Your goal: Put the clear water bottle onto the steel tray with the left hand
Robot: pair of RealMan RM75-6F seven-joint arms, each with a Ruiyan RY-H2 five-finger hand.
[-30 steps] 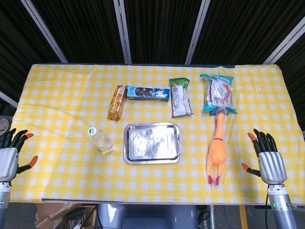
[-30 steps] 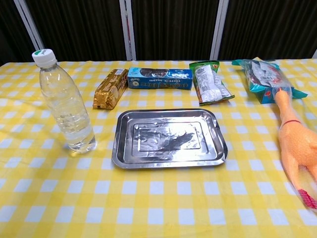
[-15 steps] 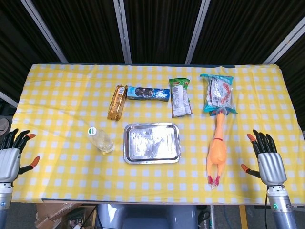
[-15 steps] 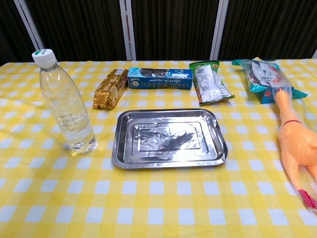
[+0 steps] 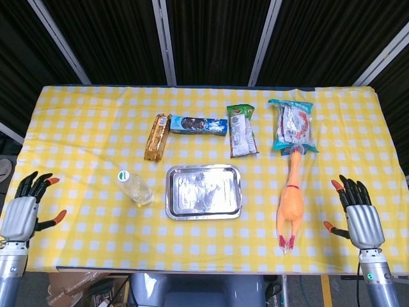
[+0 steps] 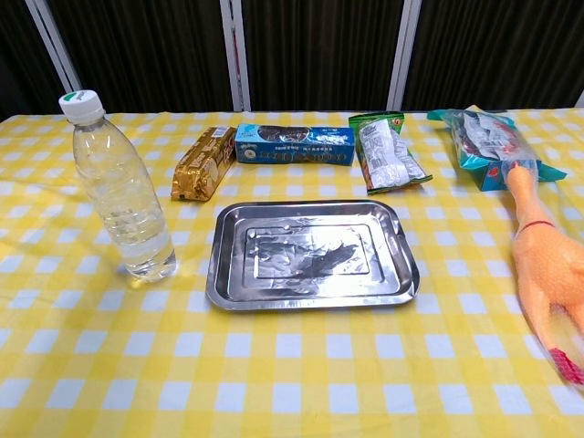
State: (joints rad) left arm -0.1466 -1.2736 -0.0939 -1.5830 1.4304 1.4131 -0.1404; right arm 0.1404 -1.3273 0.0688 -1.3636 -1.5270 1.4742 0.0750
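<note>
The clear water bottle [image 6: 119,193] stands upright, cap up, beside the steel tray [image 6: 312,255]; left robot hand [image 5: 24,206] released, holding nothing.

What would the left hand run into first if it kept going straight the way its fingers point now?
Probably nothing. The left hand points up and slightly right over bare yellow checked tablecloth. The clear water bottle stands off to its right, outside that line, though depth is hard to judge.

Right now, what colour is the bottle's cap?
White with a green top on the clear water bottle, best seen in the chest view.
</note>
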